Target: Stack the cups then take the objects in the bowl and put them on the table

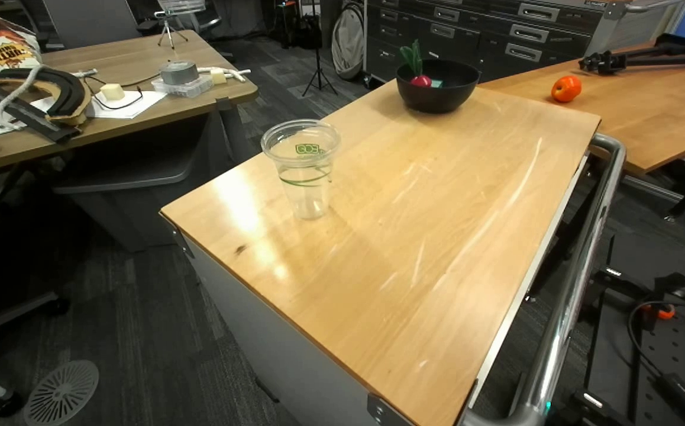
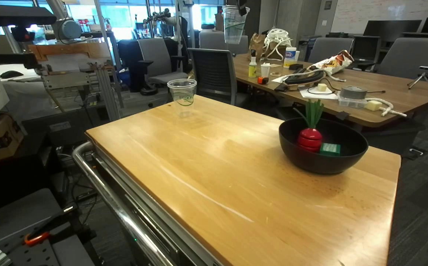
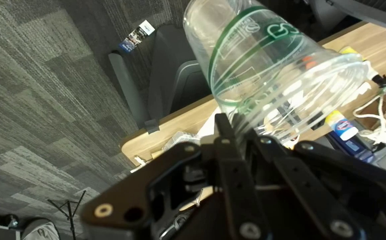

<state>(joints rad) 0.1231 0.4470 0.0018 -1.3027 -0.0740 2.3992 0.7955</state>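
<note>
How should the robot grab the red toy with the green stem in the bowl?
Probably from straight above, by its green stem, which sticks up past the rim of the bowl. The round red toy sits low inside, so reaching sideways might bump the wall, and the green block crowds one side of the toy. I can't tell how bendy the stem is.

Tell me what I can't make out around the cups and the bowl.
Held cup: base partly cut off by the wrist view's top edge; overlapping clear walls there leave one cup or several nested unclear.
End effector: in an exterior view, mostly cut off by the top edge.
Red piece and teal-green piece: in an exterior view, undersides hidden by the near wall of the bowl.
</note>
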